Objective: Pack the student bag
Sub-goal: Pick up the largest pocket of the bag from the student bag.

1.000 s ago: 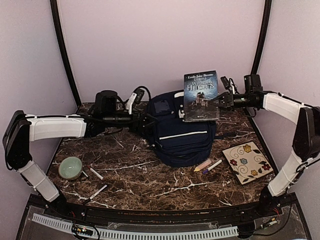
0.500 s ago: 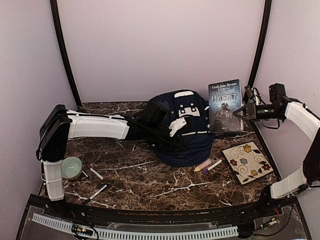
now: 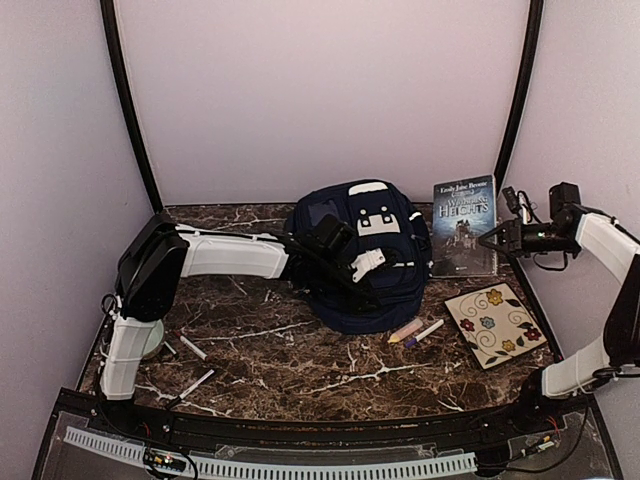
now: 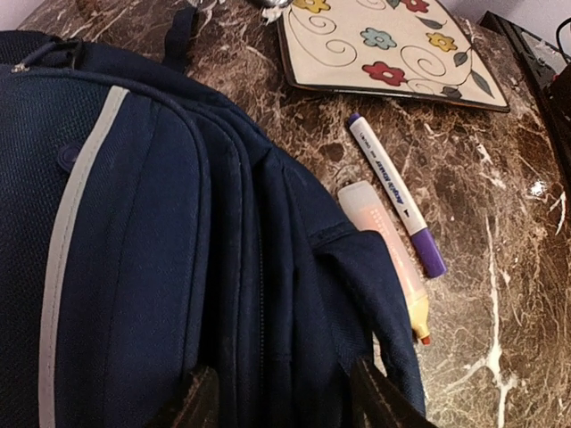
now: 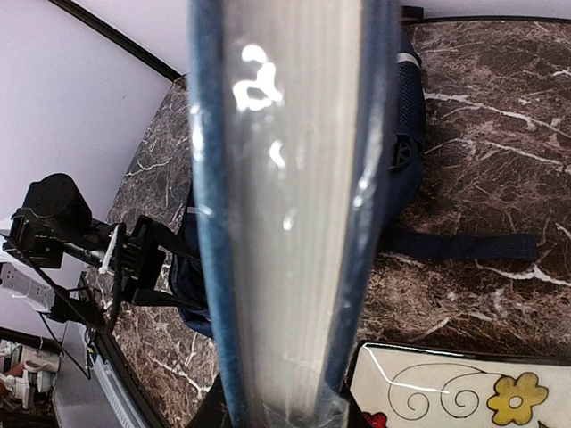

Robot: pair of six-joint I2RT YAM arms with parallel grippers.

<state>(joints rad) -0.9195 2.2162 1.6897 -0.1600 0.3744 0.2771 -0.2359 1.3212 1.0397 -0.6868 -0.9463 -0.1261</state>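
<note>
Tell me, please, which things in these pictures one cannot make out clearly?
- Top view: the left arm covers part of the student bag, so what the left jaws touch is hidden.
- Left wrist view: the bottom edge cuts off the left jaws; a grip on the fabric is uncertain.
- Right wrist view: the book is blurred and nearly hides the right jaws.
- Top view: the white sticks are too small to name.
</note>
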